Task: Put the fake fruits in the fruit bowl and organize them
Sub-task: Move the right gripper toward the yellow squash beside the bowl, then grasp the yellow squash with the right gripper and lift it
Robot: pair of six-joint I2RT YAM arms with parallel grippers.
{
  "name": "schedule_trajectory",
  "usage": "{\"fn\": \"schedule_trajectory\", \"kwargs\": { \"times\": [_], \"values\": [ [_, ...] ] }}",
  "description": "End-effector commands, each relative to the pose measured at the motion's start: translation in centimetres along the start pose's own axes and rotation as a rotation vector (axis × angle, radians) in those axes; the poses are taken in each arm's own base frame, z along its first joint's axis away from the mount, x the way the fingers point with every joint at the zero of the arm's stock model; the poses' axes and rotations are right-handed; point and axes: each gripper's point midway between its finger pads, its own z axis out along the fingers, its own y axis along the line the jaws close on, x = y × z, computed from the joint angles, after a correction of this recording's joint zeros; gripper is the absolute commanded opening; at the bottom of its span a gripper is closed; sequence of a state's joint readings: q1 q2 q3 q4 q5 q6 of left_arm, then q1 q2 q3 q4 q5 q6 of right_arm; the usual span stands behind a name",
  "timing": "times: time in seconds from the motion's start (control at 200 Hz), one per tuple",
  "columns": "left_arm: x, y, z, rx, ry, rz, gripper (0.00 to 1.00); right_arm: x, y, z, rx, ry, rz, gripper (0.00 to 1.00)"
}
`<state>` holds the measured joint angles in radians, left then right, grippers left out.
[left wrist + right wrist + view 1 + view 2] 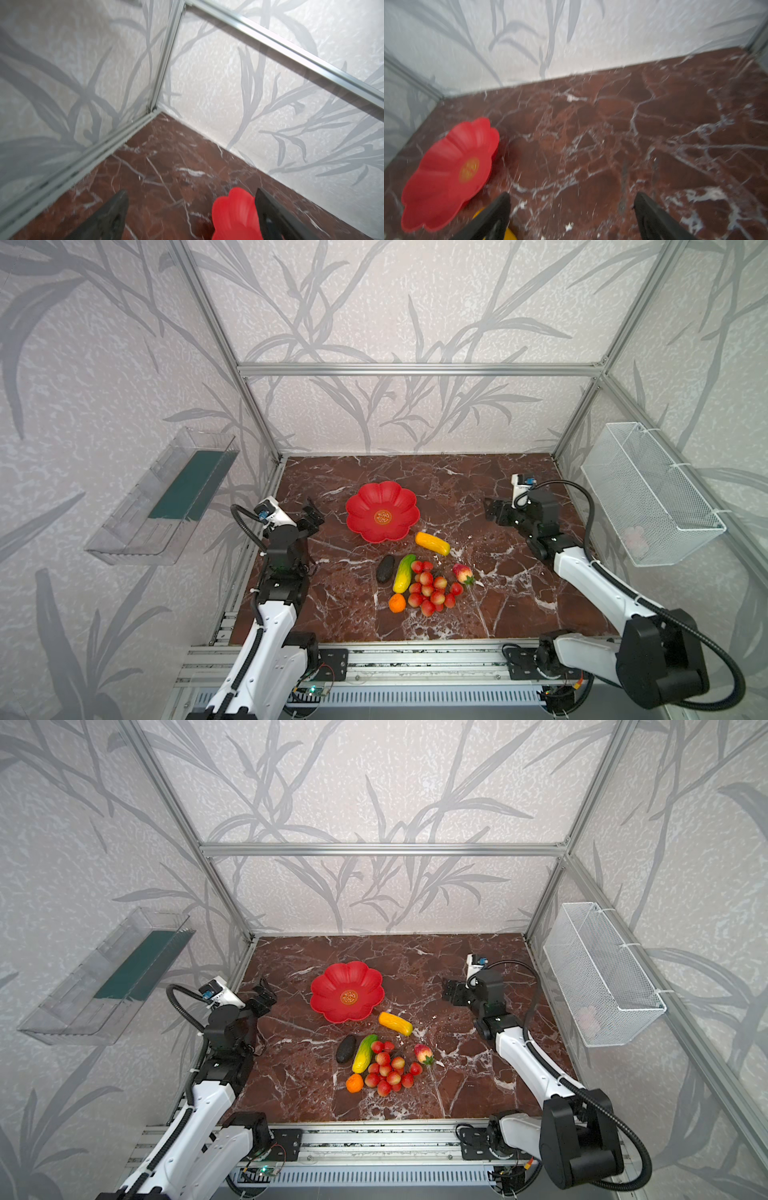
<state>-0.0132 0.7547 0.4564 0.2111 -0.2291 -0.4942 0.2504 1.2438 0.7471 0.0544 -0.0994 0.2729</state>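
Observation:
The red scalloped fruit bowl point(382, 512) point(347, 992) stands empty at mid-table. In front of it lie the fake fruits: a yellow-orange oblong point(432, 543), a blackish oval point(385, 568), a green-yellow oblong point(404, 573), a small orange point(397, 603), a strawberry point(462, 573) and a bunch of red berries point(432, 589). My left gripper point(311, 516) point(191, 193) hovers open left of the bowl point(234, 214), holding nothing. My right gripper point(492, 510) point(572, 195) hangs open to the right of the bowl point(452, 172), above bare marble, with the yellow fruit point(508, 233) at its side.
A clear plastic tray point(162, 497) is mounted on the left wall. A white wire mesh basket point(648, 493) hangs on the right wall. Aluminium frame posts stand at the back corners. The dark red marble tabletop point(519, 593) ends at a metal rail in front.

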Motion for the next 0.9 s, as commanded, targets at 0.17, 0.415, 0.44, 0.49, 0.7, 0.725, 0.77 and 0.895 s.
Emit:
{"fn": "schedule_trajectory", "kwargs": {
  "times": [0.17, 0.415, 0.44, 0.49, 0.7, 0.725, 0.77, 0.895],
  "values": [
    [5.9, 1.0, -3.1, 0.012, 0.287, -0.069, 0.93, 8.8, 8.6, 1.4, -0.172, 0.348, -0.237, 0.88],
    [6.3, 1.8, -5.0, 0.012, 0.291, -0.090, 0.93, 11.8, 11.9, 4.9, -0.251, 0.476, -0.272, 0.81],
    [6.3, 1.9, -5.1, 0.011, 0.290, -0.090, 0.93, 12.1, 12.1, 5.3, -0.253, 0.487, -0.273, 0.80],
    [6.2, 2.0, -5.5, 0.009, 0.284, -0.093, 0.93, 12.7, 12.5, 6.0, -0.258, 0.504, -0.278, 0.78],
    [5.4, 2.4, -6.6, 0.008, 0.245, -0.106, 0.94, 15.3, 11.6, 8.6, -0.172, 0.593, -0.315, 0.69],
    [5.3, 2.4, -6.7, 0.008, 0.241, -0.107, 0.94, 15.5, 11.6, 8.8, -0.162, 0.595, -0.321, 0.68],
    [5.2, 2.5, -6.8, 0.005, 0.235, -0.110, 0.94, 15.7, 11.3, 9.0, -0.141, 0.595, -0.330, 0.63],
    [5.1, 2.9, -7.1, -0.007, 0.224, -0.115, 0.94, 15.1, 10.6, 8.8, -0.090, 0.577, -0.333, 0.44]
  ]
}}
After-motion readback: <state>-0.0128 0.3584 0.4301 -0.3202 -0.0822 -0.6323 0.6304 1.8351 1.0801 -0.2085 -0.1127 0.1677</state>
